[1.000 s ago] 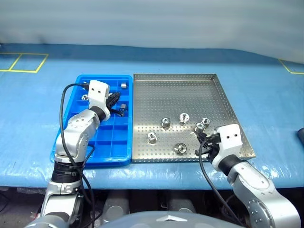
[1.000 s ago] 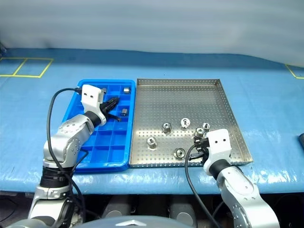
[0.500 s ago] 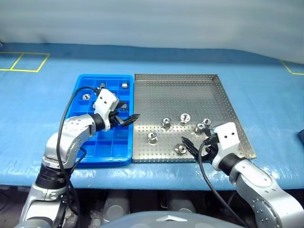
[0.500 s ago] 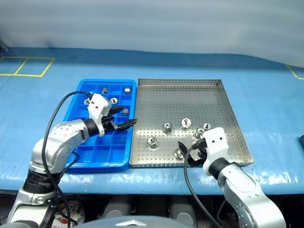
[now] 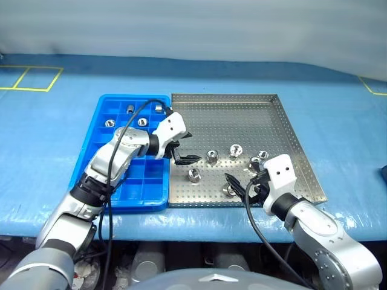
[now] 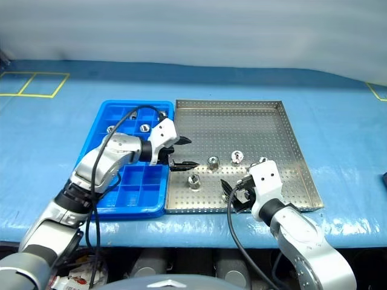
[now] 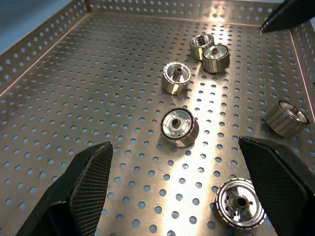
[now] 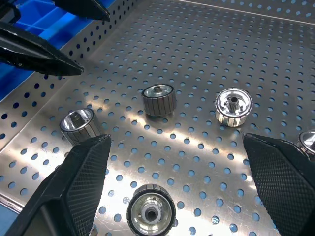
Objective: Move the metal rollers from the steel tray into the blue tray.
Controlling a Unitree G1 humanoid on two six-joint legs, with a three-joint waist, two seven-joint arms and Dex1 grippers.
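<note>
A: Checking hands. Left hand (image 5: 183, 151) spread wide, empty, mid-frame over the steel tray (image 5: 266, 115) by its left rim.
B: Right hand (image 5: 237, 185)?
A: Spread too, nothing gripped, lower right at the near rim.
B: Rollers?
A: Six metal rollers (image 5: 211, 156) loose on steel; several in the blue tray (image 5: 103, 151), upper cells.

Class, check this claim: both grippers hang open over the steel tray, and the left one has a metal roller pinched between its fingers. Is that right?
Not quite. The left gripper holds nothing: in the left wrist view its fingers stand wide apart, and every metal roller lies loose on the steel tray. The rest holds: the right gripper is open over that tray too.
</note>
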